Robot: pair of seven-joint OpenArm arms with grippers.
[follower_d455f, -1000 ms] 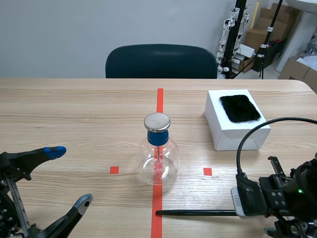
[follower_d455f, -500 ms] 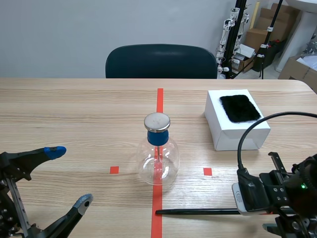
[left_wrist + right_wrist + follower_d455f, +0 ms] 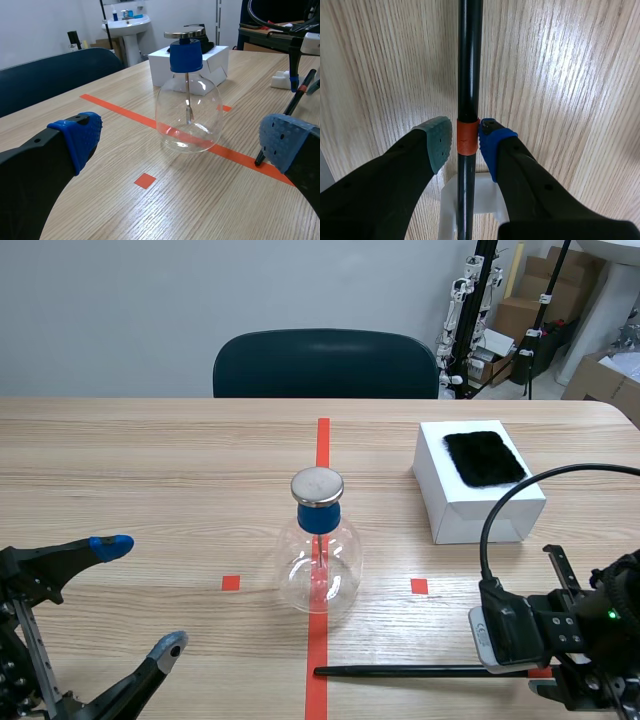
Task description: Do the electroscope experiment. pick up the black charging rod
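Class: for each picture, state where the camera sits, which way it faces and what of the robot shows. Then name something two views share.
Scene view: between the arms, facing across the table; both arms show low at the sides.
Left wrist view: on the left arm, looking forward at the glass flask; the open left gripper shows.
Right wrist view: on the right arm, looking down at the black rod; the right gripper clamps its orange band.
Shared: all three show the black rod.

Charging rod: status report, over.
Right gripper shut on black charging rod at its orange band. Rod's tip on table, not lifted. Left gripper open. Glass flask apart from rod.
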